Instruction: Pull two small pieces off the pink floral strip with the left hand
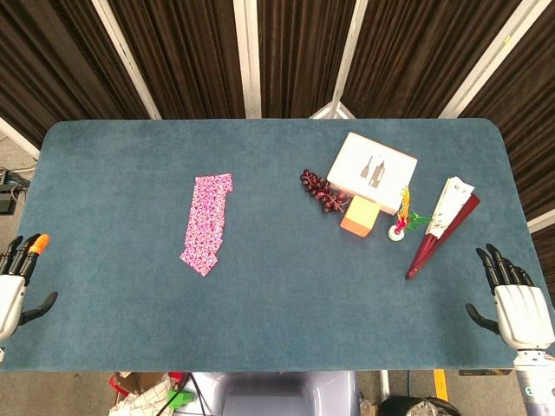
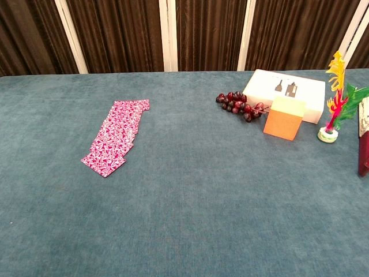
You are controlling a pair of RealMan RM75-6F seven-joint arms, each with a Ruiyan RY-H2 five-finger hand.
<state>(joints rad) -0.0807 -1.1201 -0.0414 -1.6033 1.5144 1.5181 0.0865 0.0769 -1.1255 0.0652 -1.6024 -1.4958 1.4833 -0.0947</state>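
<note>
Two open, empty hands, left hand (image 1: 16,282) and right hand (image 1: 518,305), at blue table (image 1: 277,286) edges.

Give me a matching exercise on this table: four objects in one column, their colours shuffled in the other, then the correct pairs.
Objects:
1. floral strip
2. grape bunch
3. cube-shaped block
4. flat box

Colours:
A. orange
B. white
C. pink
D. dark purple-red

Pairs: 1-C, 2-D, 3-A, 4-B
</note>
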